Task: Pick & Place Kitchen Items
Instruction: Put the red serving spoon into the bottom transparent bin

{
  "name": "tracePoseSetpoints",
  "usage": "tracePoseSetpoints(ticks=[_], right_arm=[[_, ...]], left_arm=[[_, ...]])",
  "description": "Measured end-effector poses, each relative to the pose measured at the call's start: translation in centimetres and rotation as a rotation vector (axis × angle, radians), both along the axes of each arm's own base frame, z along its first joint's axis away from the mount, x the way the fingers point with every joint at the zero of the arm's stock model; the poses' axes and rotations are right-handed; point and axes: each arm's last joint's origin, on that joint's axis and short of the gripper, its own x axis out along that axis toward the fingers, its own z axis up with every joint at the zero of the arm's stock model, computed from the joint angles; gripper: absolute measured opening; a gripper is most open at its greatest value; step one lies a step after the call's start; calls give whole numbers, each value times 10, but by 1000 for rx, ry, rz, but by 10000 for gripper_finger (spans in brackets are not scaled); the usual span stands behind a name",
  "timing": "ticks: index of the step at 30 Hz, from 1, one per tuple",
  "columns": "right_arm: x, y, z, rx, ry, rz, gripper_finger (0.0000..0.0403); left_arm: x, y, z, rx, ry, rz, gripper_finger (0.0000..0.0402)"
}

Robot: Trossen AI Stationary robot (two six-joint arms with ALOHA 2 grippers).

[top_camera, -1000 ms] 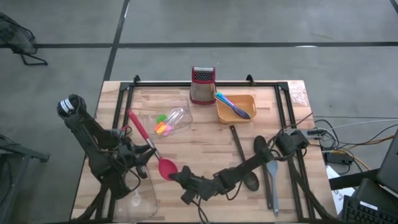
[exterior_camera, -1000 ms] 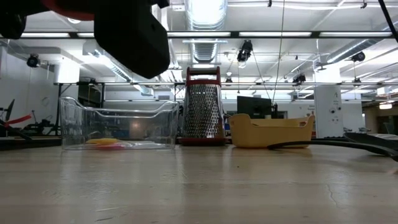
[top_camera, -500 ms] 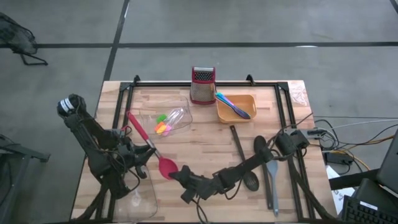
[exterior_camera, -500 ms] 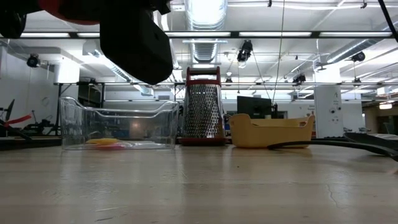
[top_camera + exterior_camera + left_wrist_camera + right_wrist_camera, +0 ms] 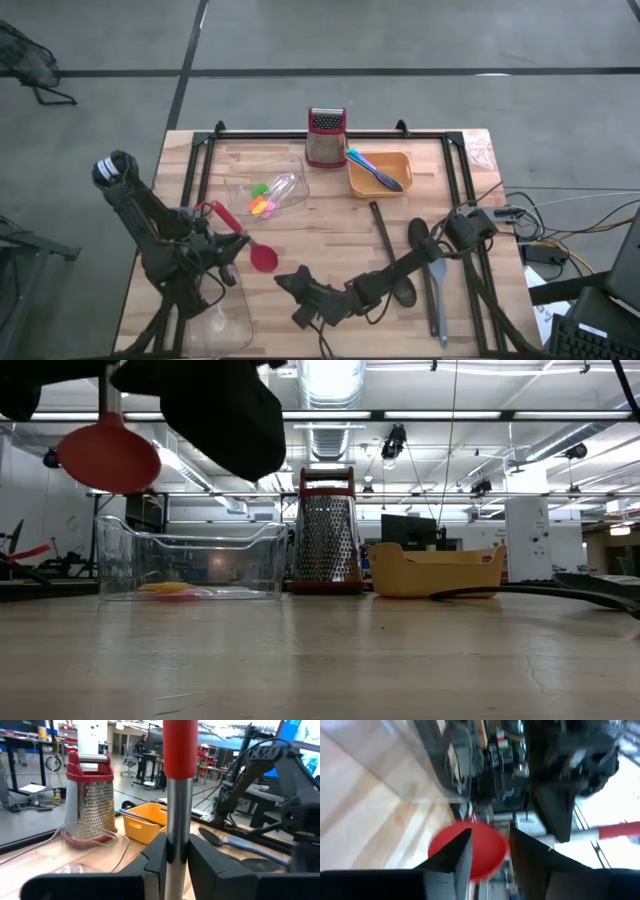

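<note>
Between the fingers of the left gripper (image 5: 175, 851), at the table's left front, clamps tight on the steel shaft of the long red-pink spoon (image 5: 263, 258), just under the red grip part. Hangs above the wooden table (image 5: 330, 225) without touching it, as seen in the low view.

Just beside, at the right gripper (image 5: 288, 283), stands with fingers parted. Pinched the round red bowl one second ago; now lets it free, and sees the bowl right in front of the open fingers. Has shifted the bowl a little toward the left arm.

Means, probably, a finished hand-over: carries the spoon now by the left arm alone.

Behind the spoon, keeps small orange, yellow and pink pieces (image 5: 262, 203) inside the clear plastic tub (image 5: 292, 168). Cannot tell yet where to put the spoon.

Farther right, leaves on the wood the long black spoon (image 5: 383, 235) and the grey spatula (image 5: 438, 290); holds thin blue and purple sticks (image 5: 375, 170) in the orange tray (image 5: 404, 158).
</note>
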Motion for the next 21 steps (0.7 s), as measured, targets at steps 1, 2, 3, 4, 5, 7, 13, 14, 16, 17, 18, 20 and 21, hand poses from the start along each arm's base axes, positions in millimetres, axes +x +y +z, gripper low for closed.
tracePoseSetpoints(ticks=[1, 2, 3, 4, 5, 7, 13, 14, 16, 17, 18, 20, 21], right_arm=[[-1, 0, -1, 2, -2, -22, 137], [-1, 1, -1, 3, -4, -41, 144], [-2, 1, 0, 5, -8, -52, 151], [-3, 2, 0, 10, -12, -62, 158], [-3, 2, 0, 14, -17, -74, 163], [-4, 2, -1, 17, -17, -101, 173], [-5, -3, -7, 26, 15, -174, 187], [-5, -4, -8, 29, 21, -179, 186], [-6, -4, -10, 26, 32, -189, 182], [-7, -4, -11, 16, 37, -203, 179], [-7, -5, -11, 4, 40, -219, 176], [-8, -6, -12, -13, 42, -247, 170], [-8, -6, -12, -17, 45, -256, 167]], left_arm=[[-1, 0, 1, -5, 1, -5, 55], [-2, -1, 2, -8, 1, -12, 52], [-2, -2, 5, -6, 3, -18, 52], [-3, -3, 8, -7, 3, -25, 52], [-4, -4, 12, -12, 6, -34, 53], [-7, -6, 20, -45, 28, -58, 58], [-13, -14, 40, -200, 153, -170, 66], [-14, -16, 41, -241, 157, -187, 64], [-17, -22, 41, -295, 156, -219, 59], [-18, -26, 40, -316, 157, -234, 57], [-19, -28, 39, -335, 159, -246, 56], [-22, -34, 36, -362, 153, -265, 57], [-24, -37, 34, -366, 153, -277, 58]])
